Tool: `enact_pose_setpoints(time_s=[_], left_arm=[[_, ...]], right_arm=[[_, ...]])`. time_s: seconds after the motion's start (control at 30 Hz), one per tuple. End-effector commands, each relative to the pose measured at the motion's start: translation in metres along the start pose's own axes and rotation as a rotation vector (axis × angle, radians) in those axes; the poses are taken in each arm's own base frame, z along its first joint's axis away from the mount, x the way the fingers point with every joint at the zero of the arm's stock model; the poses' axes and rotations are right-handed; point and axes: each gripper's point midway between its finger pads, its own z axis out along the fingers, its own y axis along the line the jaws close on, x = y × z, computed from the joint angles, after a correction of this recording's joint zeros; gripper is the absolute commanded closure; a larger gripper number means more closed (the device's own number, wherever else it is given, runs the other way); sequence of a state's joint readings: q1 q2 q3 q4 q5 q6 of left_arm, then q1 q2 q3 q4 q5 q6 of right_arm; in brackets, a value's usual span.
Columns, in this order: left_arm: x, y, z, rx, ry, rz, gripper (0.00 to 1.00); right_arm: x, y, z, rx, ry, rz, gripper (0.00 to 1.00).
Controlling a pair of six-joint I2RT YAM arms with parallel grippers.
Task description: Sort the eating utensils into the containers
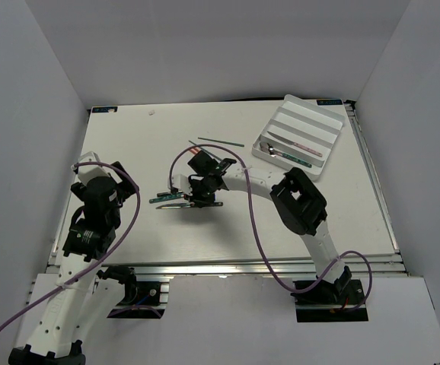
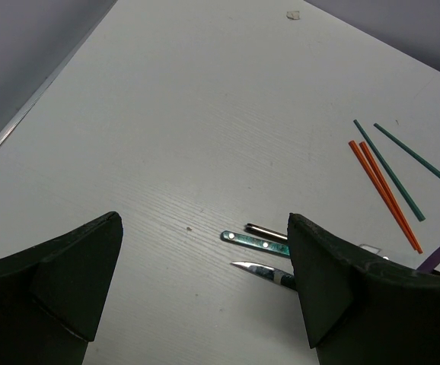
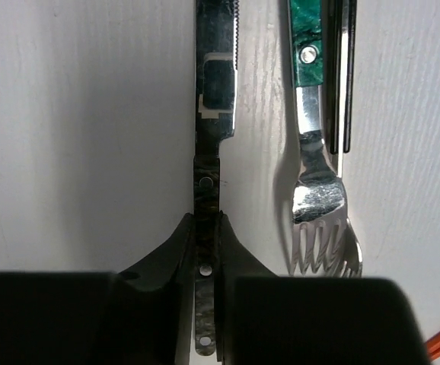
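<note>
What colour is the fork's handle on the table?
Marbled dark green. The silver metal fork shows it best in the right wrist view.

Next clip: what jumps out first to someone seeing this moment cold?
The right gripper at the middle of the white table, its fingers shut on the dark handle of a serrated silver knife that lies beside a green-handled silver fork. Next come the white rectangular plastic cutlery tray at the far right corner, holding a few utensils, and the left gripper, open at the left side.
</note>
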State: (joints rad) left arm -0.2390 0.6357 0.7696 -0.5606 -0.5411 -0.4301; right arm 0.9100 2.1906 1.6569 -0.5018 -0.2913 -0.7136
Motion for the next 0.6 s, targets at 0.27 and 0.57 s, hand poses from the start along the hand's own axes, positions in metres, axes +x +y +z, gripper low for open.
enact_pose_setpoints(time_s=[0.27, 0.57], left_arm=[[-0.003, 0.001, -0.002, 0.001, -0.014, -0.002, 0.02], [-0.007, 0.001, -0.006, 0.012, -0.031, -0.016, 0.02]], right_arm=[[0.008, 0.053, -0.039, -0.032, 0.011, -0.029, 1.0], [0.051, -0.053, -0.167, 0.391, -0.052, 0.139, 1.0]])
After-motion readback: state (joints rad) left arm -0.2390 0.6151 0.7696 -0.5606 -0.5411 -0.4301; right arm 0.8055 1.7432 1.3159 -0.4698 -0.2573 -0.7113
